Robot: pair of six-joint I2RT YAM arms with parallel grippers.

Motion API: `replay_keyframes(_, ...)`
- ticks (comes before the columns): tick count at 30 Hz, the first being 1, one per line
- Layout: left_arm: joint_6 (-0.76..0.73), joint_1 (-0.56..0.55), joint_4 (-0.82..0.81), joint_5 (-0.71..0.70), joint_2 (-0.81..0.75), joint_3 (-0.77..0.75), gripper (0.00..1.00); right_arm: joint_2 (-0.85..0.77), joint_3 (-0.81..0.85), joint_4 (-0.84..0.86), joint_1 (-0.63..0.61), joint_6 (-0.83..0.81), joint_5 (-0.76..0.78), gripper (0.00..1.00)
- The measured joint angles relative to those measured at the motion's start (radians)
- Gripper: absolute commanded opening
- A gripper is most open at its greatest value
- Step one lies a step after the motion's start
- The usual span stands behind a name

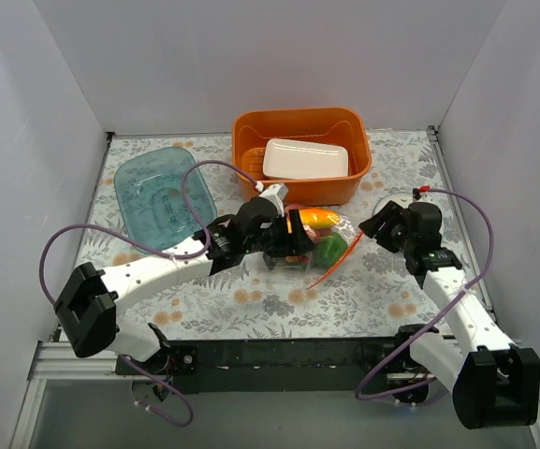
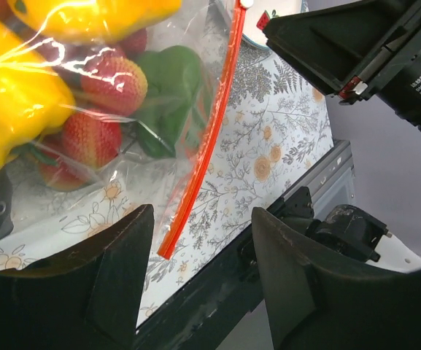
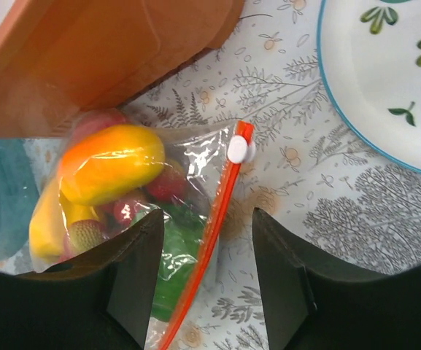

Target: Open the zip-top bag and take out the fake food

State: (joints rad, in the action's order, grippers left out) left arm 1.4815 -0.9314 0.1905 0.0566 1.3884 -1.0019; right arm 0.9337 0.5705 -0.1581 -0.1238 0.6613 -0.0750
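While left gripper (image 2: 203, 211) and right gripper (image 3: 206, 215) hold jaws apart, ungripping, zip-top bag (image 3: 195, 157)'s zip strip (image 3: 223, 197) runs lengthwise between both finger pairs.

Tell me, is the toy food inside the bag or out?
Inside. The fake food shows through the clear plastic of the zip-top bag.

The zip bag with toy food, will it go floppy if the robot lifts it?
Probably floppy: the zip-top bag is thin, wrinkled clear plastic. It would likely sag where the fake food bunches together. The shiny film may slip; the orange-red zip strip looks firmer to hold.
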Motion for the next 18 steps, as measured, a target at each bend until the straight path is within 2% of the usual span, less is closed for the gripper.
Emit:
replay_keyframes(6, -0.042, 0.007, 0.048, 0.0, 0.108, -0.116, 0.54, 0.078, -0.026, 0.128, 0.017, 0.033, -0.083, 0.51)
replay_keyframes(16, -0.146, 0.031, 0.098, -0.04, 0.253, -0.241, 0.54, 0.121, -0.026, 0.153, 0.018, 0.038, -0.068, 0.51)
replay_keyframes(18, -0.167, 0.032, 0.1, -0.056, 0.276, -0.243, 0.54, 0.137, -0.027, 0.164, 0.018, 0.04, -0.07, 0.45)
